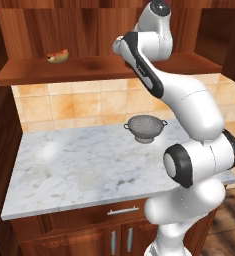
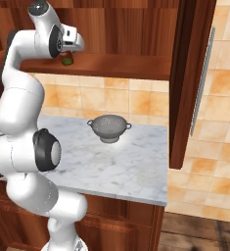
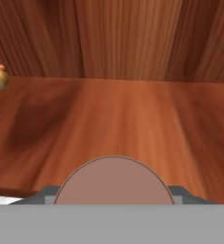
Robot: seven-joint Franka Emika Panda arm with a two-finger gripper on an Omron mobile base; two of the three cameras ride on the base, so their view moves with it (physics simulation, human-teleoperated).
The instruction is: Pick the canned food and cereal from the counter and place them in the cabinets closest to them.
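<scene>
We have the can [image 3: 114, 180] clamped in our gripper [image 2: 67, 60], jaws closed on its sides, its round top close under the hand camera. It hangs just above the open shelf [image 1: 109, 67], so we judge we are setting it there. A hot dog [image 1: 57, 56] lies far left; the colander [image 1: 144, 128] sits on the counter [image 1: 79, 165].

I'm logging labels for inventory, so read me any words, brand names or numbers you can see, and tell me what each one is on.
None: no readable text anywhere.
Can in the claw: only its plain top and a bit of the green label show, no lettering legible.
Colander, hot dog, counter, cabinets: unmarked.
</scene>
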